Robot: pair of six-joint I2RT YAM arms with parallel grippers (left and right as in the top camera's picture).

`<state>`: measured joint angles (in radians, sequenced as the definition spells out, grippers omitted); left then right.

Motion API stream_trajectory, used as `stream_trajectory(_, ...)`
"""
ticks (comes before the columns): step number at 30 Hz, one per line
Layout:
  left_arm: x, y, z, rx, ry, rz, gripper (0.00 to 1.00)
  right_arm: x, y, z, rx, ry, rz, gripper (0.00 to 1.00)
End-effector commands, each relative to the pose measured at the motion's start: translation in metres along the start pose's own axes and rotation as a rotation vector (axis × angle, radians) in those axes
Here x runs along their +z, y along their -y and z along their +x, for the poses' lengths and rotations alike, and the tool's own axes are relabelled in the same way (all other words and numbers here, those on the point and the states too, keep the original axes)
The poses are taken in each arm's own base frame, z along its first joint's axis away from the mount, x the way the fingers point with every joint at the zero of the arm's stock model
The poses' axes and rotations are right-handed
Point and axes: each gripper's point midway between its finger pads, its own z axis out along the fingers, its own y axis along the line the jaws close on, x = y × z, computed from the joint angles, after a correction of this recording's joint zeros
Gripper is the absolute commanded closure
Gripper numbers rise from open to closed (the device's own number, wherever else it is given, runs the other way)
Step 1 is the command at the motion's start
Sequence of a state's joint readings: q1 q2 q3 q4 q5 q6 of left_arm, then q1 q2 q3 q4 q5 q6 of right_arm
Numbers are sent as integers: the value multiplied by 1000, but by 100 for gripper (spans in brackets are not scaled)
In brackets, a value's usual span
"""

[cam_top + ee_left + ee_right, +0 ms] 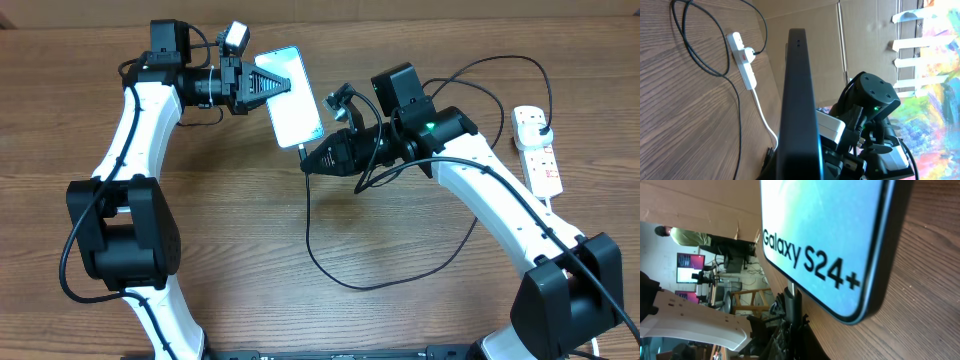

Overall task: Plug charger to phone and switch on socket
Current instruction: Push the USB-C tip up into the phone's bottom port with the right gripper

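Observation:
My left gripper (258, 85) is shut on the phone (290, 95) and holds it above the table with its blue-teal screen up. In the left wrist view the phone (799, 100) shows edge-on. My right gripper (318, 158) is shut on the charger's connector tip (303, 150), which meets the phone's lower edge. In the right wrist view the connector (792, 297) touches the edge of the phone (825, 225); how deep it sits is hidden. The black cable (330, 270) loops over the table to the white socket strip (540, 155), where its plug head (539, 122) sits.
The socket strip (744, 65) and its thick white cord (765, 120) lie at the table's right edge. Cable loops (705, 55) lie beside it. The right arm's body (875, 100) is close behind the phone. A brown wall runs along the far edge.

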<state>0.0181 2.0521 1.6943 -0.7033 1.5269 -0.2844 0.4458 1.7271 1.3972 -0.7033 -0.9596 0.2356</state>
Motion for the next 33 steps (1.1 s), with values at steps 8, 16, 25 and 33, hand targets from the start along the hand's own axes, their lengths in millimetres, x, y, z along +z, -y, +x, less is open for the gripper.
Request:
stream_trajectory(8, 3, 24, 2, 55, -23, 55, 96, -8, 6, -5, 38, 24, 4, 96)
stream_trajectory(16, 3, 24, 2, 55, -23, 55, 96, -10, 8, -3, 53, 19, 9, 96)
stream_trajectory(25, 5, 25, 3, 56, -27, 56, 96, -10, 8, -4, 50, 21, 8, 96)
stream_trajectory(33, 5, 24, 3, 60, -28, 55, 96, -9, 7, -3, 49, 17, 3, 96)
